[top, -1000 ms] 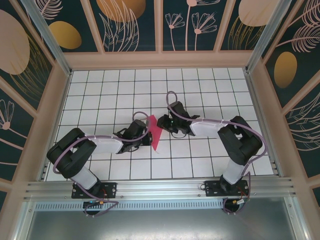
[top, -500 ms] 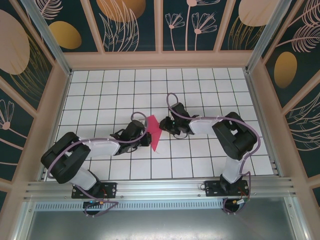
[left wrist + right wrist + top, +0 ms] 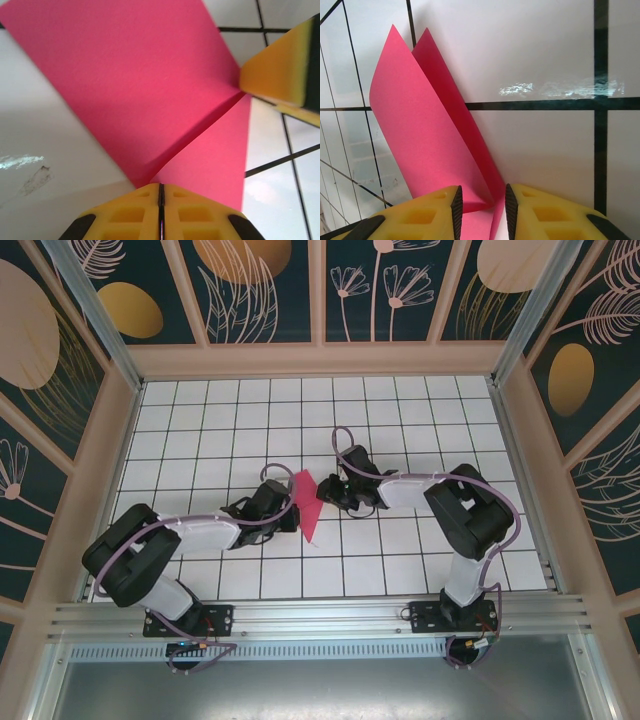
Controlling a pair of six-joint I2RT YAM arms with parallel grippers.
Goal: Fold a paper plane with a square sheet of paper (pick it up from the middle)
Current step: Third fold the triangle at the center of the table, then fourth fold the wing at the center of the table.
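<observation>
The red-pink square sheet of paper (image 3: 308,508) stands on the white grid table between my two grippers, bent into a loose fold with two flaps. My left gripper (image 3: 293,513) is shut on the sheet's near edge; in the left wrist view the paper (image 3: 150,90) spreads away from the closed gripper (image 3: 160,187). My right gripper (image 3: 322,490) meets the sheet from the right. In the right wrist view this gripper (image 3: 481,200) is open, its fingers apart around the curled fold of paper (image 3: 425,130). One right finger (image 3: 277,70) touches the crease.
The white tiled table (image 3: 400,420) is walled by a beige frame (image 3: 310,360) at the back and sides. An aluminium rail (image 3: 320,615) runs along the near edge, by the arm bases.
Both arms have shifted their elbows, and the right gripper has edged lower. The sheet stays in the same spot, held by the left gripper.
</observation>
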